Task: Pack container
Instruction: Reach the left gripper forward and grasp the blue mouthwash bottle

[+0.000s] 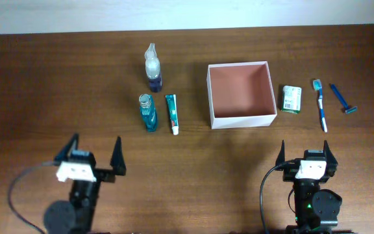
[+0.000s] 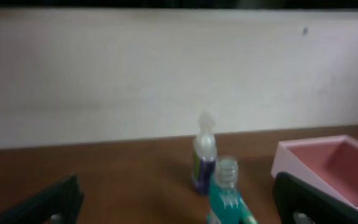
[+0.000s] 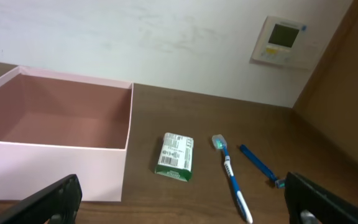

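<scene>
You have the left gripper (image 1: 96, 140) and right gripper (image 1: 305, 147) both released, grasping nothing, apart from the square, white-walled, reddish-brown-lined open container (image 1: 242, 121).

the container (image 1: 239, 121), square, white-walled, reddish-brown inside, sits upright and apparently empty mid-table.

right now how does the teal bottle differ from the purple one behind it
The teal bottle is blue-green with a clear cap; the purple bottle is dark at its base with a pale rounded top. In the left wrist view the teal bottle stands nearer, the purple bottle behind it. Both stand upright.
</scene>
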Robot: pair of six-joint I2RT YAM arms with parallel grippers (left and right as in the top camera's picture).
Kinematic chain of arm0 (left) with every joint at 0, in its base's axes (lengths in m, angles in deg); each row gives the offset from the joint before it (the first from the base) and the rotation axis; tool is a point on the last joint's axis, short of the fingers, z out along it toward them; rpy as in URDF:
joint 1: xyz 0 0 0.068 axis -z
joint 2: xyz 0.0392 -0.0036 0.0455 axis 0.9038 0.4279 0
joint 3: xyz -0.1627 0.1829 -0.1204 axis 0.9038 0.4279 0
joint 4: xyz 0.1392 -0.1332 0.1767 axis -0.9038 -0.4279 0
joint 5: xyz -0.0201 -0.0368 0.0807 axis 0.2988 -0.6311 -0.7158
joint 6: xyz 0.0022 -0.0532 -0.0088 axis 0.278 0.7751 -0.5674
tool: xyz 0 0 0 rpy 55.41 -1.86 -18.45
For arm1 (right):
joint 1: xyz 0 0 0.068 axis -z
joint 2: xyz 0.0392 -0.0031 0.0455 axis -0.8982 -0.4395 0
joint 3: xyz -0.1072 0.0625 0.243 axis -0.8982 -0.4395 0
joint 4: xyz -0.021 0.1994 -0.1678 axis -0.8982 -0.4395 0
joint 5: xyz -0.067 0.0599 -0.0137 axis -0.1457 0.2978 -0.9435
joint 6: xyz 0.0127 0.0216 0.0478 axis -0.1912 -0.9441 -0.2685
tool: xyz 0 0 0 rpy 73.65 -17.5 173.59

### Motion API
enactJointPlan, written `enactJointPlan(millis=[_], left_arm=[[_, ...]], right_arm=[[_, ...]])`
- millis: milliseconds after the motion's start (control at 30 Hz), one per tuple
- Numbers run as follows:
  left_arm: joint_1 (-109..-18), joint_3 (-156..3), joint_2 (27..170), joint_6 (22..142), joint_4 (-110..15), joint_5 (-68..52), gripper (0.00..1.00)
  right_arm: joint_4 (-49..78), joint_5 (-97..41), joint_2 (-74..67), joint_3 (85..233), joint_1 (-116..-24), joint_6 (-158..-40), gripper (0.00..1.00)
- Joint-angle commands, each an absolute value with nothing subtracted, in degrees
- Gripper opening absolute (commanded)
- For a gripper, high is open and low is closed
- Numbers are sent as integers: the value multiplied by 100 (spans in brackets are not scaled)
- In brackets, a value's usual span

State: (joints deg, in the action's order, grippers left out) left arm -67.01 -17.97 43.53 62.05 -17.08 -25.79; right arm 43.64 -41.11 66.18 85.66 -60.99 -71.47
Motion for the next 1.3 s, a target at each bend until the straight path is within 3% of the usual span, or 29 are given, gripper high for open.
enactJointPlan(millis=[0,300,467,533,767,967,1267], left_arm=[[-6734,-3397,5640,5313,-2279,-2437,99],[-6620,-7921,9537,5180,-4681,-11,99],[-6092,-9567,11128,5801,-6322,-2302,99],[-5873,-9993,11613,5827,-6875,-2566,99],[-5322,-10172,12490,5834,-7179,-2188,99],[-5313,-10172,13023,7241,-7690,-2793,99],[-5307,-10172,13760,7355,-8040,-2820,99]], right_arm=[[4323,-4260,6662,8540,-6130,-7169,99],[4323,-4260,6662,8540,-6130,-7169,99],[4323,-4260,6662,8540,-6130,-7169,99],[4323,-4260,6662,8540,-6130,-7169,99],[4323,-4260,6662,8540,-6130,-7169,99],[4323,-4260,6662,8540,-6130,-7169,99],[4323,-4260,6662,8540,-6130,-7169,99]])
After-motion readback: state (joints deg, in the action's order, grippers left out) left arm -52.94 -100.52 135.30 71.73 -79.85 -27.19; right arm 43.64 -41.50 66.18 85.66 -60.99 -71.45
